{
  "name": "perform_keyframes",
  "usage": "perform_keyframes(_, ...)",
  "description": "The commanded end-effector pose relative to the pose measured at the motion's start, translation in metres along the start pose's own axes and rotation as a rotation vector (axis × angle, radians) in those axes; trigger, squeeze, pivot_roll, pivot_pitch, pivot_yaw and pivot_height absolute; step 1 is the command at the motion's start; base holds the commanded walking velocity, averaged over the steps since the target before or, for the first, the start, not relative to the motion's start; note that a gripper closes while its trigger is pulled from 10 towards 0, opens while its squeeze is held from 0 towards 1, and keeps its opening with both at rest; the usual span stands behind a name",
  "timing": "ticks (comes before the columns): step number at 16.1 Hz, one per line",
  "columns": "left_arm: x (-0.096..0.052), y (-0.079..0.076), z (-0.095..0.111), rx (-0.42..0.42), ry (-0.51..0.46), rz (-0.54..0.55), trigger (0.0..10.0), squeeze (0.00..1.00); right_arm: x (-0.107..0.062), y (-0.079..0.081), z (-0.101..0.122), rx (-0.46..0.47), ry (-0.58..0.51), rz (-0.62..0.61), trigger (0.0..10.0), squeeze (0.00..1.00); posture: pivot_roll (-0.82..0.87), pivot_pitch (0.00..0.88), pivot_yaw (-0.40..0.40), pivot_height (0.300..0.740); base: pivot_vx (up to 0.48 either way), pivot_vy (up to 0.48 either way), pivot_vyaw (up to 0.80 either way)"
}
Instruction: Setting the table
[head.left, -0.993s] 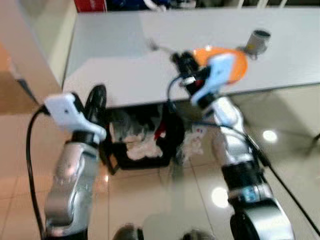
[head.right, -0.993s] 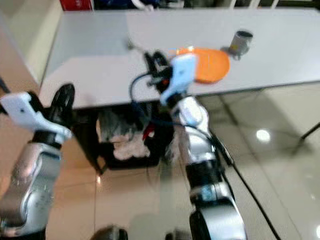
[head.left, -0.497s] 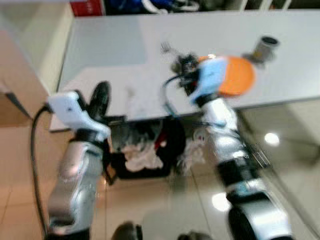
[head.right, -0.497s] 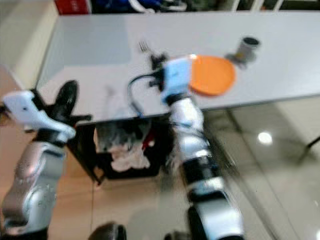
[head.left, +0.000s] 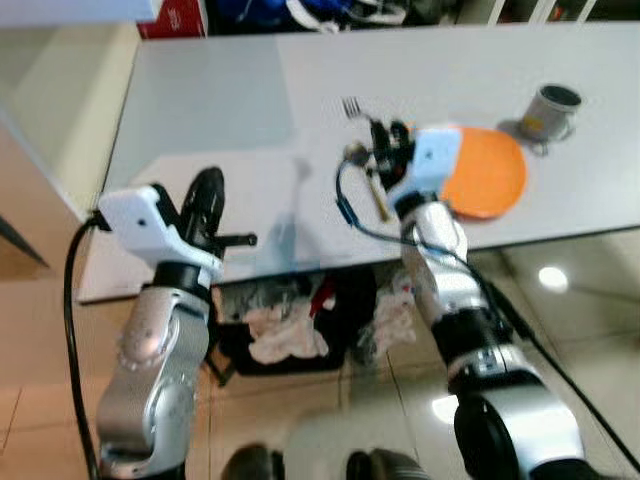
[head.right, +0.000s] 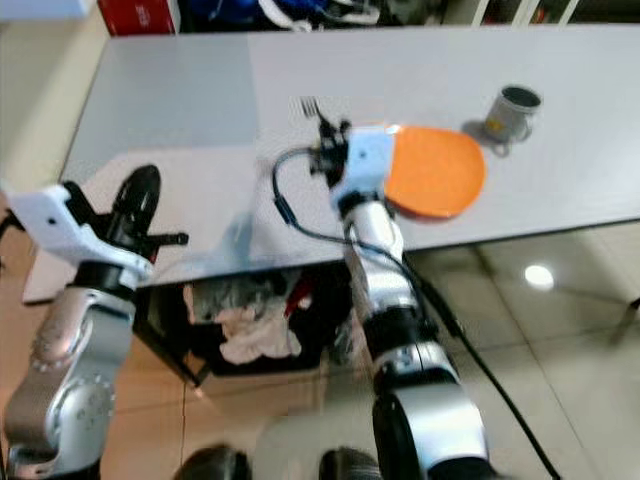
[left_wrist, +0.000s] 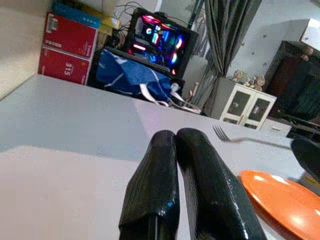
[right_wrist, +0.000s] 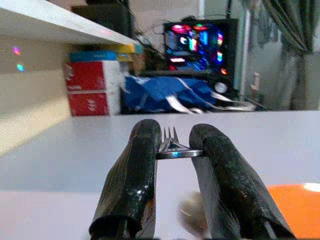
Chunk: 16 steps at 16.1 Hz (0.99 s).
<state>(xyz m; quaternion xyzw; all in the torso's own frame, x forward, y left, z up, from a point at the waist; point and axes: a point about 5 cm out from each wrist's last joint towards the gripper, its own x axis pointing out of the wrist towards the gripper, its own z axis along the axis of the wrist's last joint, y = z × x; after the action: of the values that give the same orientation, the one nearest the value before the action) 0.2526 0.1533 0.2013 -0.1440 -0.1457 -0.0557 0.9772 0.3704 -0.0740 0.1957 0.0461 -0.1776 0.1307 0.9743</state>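
Above the grey worktop (head.left: 220, 90), a fork (head.left: 352, 107) is clamped between the two black fingers of the right tool (right_wrist: 172, 150), its tines pointed toward 12 o'clock, away from the robot. An orange plate (head.left: 488, 172) is laid on the worktop just at 3 o'clock of that tool, near the front edge. A grey mug (head.left: 549, 110) is set beyond the plate, toward 1 o'clock of it, close by but apart. The left tool (left_wrist: 177, 150) is held low at 9 o'clock of the right one, over the near left corner of the worktop, with its fingers pressed together and nothing gripped between them. Under the worktop, at 6 o'clock of the fork, a dark bin (head.left: 285, 330) with crumpled white material is seen on the tiled floor (head.left: 40, 400). Beyond the far edge, at 12 o'clock, a red box (left_wrist: 67, 45), a blue bag (left_wrist: 132, 77) and a computer case (left_wrist: 160, 37) lit in colours are made out. A white cabinet (left_wrist: 242, 105) is stood beside grey curtains (left_wrist: 227, 35).
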Motion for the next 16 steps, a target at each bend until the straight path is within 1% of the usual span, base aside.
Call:
perform_keyframes(1, -0.007, 0.003, -0.001, 0.004, 0.028, 0.014, 10.0, 0.0, -0.003, 0.004, -0.009, 0.024, 0.022, 0.008, 10.0, 0.0, 0.03, 0.187, 0.002, 0.74, 0.0, 0.0, 0.0)
perform_keyframes(3, -0.014, 0.002, 0.0, 0.016, 0.049, 0.007, 10.0, 0.0, -0.006, 0.004, -0.011, 0.061, 0.013, -0.001, 10.0, 0.0, 0.05, 0.216, 0.015, 0.74, 0.0, 0.0, 0.0)
perform_keyframes(4, -0.017, 0.003, 0.0, 0.027, 0.063, 0.004, 10.0, 0.0, -0.006, 0.003, -0.01, 0.062, 0.002, -0.01, 10.0, 0.0, 0.06, 0.23, 0.022, 0.74, 0.0, 0.0, 0.0)
perform_keyframes(6, -0.024, 0.002, -0.002, 0.035, 0.1, -0.013, 10.0, 0.0, -0.009, 0.001, -0.015, 0.035, 0.01, -0.035, 10.0, 0.0, 0.06, 0.261, 0.032, 0.74, 0.0, 0.0, 0.0)
perform_keyframes(11, -0.039, -0.008, -0.002, 0.032, 0.157, -0.05, 10.0, 0.0, -0.024, -0.003, -0.032, 0.01, 0.055, -0.041, 10.0, 0.0, 0.08, 0.315, 0.045, 0.74, 0.0, 0.0, 0.0)
perform_keyframes(13, -0.041, -0.011, -0.001, 0.027, 0.162, -0.053, 10.0, 0.0, -0.022, -0.003, -0.033, 0.009, 0.061, -0.041, 10.0, 0.0, 0.08, 0.323, 0.046, 0.74, 0.0, 0.0, 0.0)
perform_keyframes(15, -0.042, -0.015, 0.001, 0.016, 0.161, -0.054, 10.0, 0.0, -0.012, -0.004, -0.024, 0.003, 0.035, -0.044, 10.0, 0.0, 0.08, 0.329, 0.043, 0.74, 0.0, 0.0, 0.0)
perform_keyframes(16, -0.042, -0.015, 0.001, 0.016, 0.161, -0.055, 10.0, 0.0, -0.011, -0.005, -0.022, 0.002, 0.033, -0.045, 10.0, 0.0, 0.08, 0.329, 0.042, 0.74, 0.0, 0.0, 0.0)
